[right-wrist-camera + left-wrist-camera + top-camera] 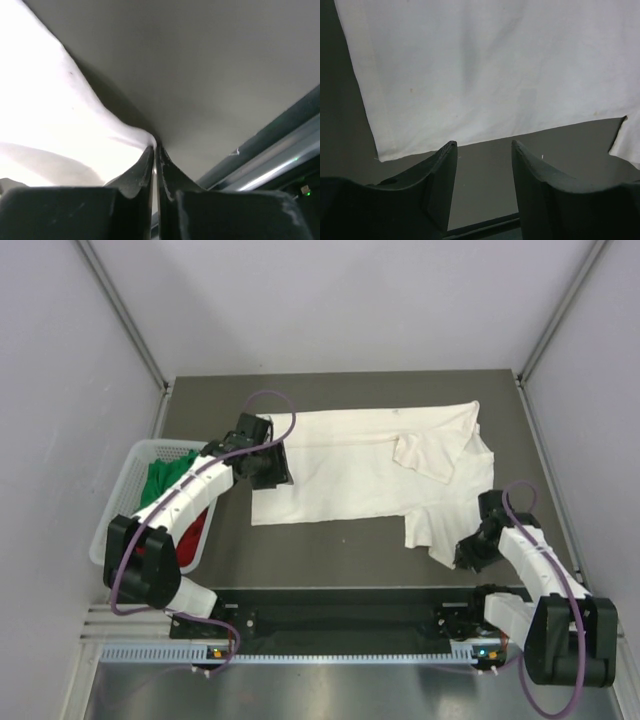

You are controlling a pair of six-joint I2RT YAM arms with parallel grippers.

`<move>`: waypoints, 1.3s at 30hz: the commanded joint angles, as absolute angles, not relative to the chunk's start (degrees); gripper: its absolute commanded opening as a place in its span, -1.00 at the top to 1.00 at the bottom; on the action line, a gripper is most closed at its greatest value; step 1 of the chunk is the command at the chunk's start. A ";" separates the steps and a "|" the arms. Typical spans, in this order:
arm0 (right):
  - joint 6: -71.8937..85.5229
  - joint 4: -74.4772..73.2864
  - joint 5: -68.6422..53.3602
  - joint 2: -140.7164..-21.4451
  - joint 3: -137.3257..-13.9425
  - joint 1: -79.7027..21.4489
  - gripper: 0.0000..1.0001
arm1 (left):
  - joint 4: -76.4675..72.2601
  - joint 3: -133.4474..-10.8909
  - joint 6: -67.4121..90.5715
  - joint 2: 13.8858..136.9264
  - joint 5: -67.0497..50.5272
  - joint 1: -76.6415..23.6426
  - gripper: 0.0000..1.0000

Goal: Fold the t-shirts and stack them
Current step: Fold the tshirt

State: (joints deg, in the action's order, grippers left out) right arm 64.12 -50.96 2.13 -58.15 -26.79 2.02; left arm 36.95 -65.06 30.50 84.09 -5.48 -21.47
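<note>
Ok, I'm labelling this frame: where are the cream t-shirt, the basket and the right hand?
cream t-shirt [345,465]: top view, middle of its body.
basket [112,508]: top view, its left wall.
right hand [154,148]: right wrist view, between its closed fingertips.

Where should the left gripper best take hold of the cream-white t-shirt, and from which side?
Take the cream-white t-shirt at its near left corner, from the near side, over the table: the cloth lies flat, both edges free, and the open left gripper faces it. The right gripper is shut on its near right tip.

No legible text or markings anywhere
</note>
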 commanded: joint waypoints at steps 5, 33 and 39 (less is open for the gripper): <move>63.20 -52.55 8.34 -54.76 -32.14 1.32 1.00 | 36.46 -64.34 27.61 80.86 -0.89 -21.27 -0.07; 48.43 -45.18 5.80 -52.82 -41.57 1.06 1.00 | 53.77 -51.77 98.51 76.11 12.75 -21.09 0.24; 46.94 -43.86 4.22 -54.14 -42.10 1.14 1.00 | 51.86 -46.68 107.57 76.20 14.85 -21.45 0.24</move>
State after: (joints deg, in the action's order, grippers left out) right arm 48.66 -46.65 5.61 -54.06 -41.67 1.76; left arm 49.04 -48.84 97.62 77.06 12.14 -21.17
